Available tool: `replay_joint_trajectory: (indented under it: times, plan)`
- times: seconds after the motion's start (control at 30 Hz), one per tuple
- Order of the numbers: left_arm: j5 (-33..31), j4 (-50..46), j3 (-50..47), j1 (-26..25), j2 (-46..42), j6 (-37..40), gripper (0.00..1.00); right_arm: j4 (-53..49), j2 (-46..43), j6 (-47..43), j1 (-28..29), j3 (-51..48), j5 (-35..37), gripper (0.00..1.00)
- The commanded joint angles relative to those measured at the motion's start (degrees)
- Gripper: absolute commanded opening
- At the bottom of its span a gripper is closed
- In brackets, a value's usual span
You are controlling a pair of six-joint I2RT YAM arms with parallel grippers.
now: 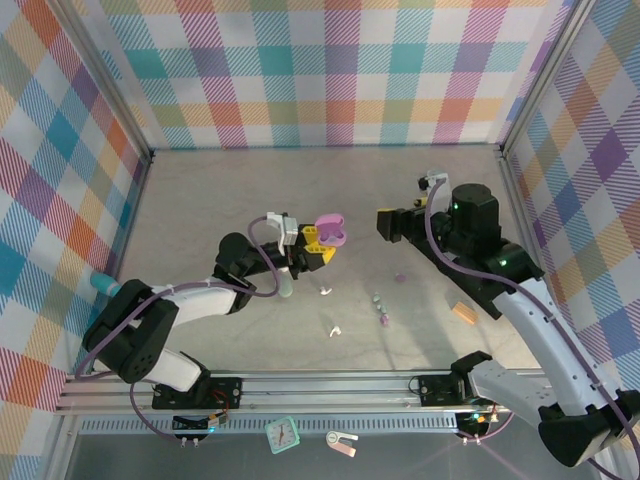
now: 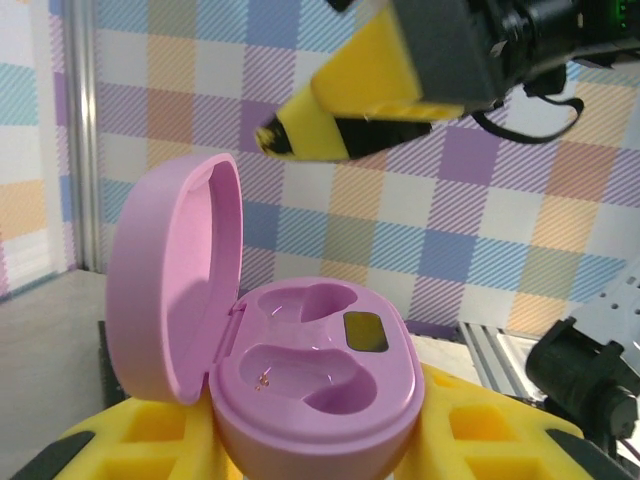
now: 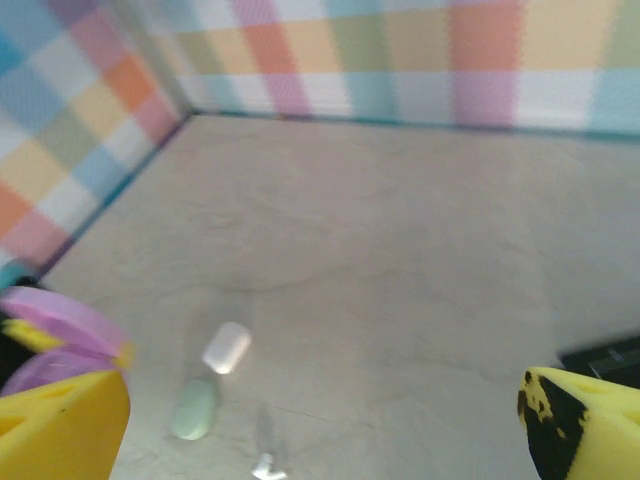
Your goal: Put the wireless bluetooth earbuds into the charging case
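My left gripper (image 1: 318, 240) is shut on a pink charging case (image 1: 330, 228), held above the table's middle. In the left wrist view the case (image 2: 320, 370) sits between my yellow fingers (image 2: 500, 430). Its lid (image 2: 175, 280) is swung open to the left and both sockets are empty. My right gripper (image 1: 385, 222) hovers open just right of the case, with nothing between its fingers (image 3: 580, 420); one of its yellow fingers (image 2: 345, 120) shows above the case. Loose earbuds lie on the table: white ones (image 1: 325, 291) (image 1: 335, 329), a purple one (image 1: 401, 277), and small ones (image 1: 378, 300) nearer the front.
A white case (image 3: 226, 347) and a mint green case (image 3: 194, 408) lie shut on the table below my left arm, with a white earbud (image 3: 265, 465) near them. A small wooden block (image 1: 463, 313) lies at the right front. Plaid walls enclose the table.
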Motion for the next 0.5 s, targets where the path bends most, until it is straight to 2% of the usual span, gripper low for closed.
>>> replay_joint_trajectory:
  times: [0.0,0.07,0.23,0.3,0.4,0.47]
  plan:
    - [-0.39,2.08,-0.90,1.59,-2.55,1.52,0.22,-6.27,-0.29,7.10,-0.85,-2.10,8.47,0.99]
    - [-0.57,0.85,-1.07,1.97,-3.05,2.39,0.22,-7.45,-0.24,10.00,-1.15,-4.40,8.25,0.99]
    - [-1.39,-4.31,-1.41,2.24,-5.16,6.25,0.22,-10.03,1.82,21.56,-6.81,-11.31,-0.32,1.00]
    - [-1.56,-6.15,-1.51,2.30,-5.94,7.91,0.22,-8.74,3.06,23.52,-8.70,-14.64,-4.19,0.95]
    - [-1.40,-7.98,-1.43,2.33,-6.83,8.63,0.22,-8.86,6.10,24.48,-8.85,-17.00,-3.77,0.88]
    - [-1.31,-8.91,-1.43,2.33,-7.36,9.05,0.22,-7.04,7.96,25.46,-8.85,-18.78,-5.17,0.79]
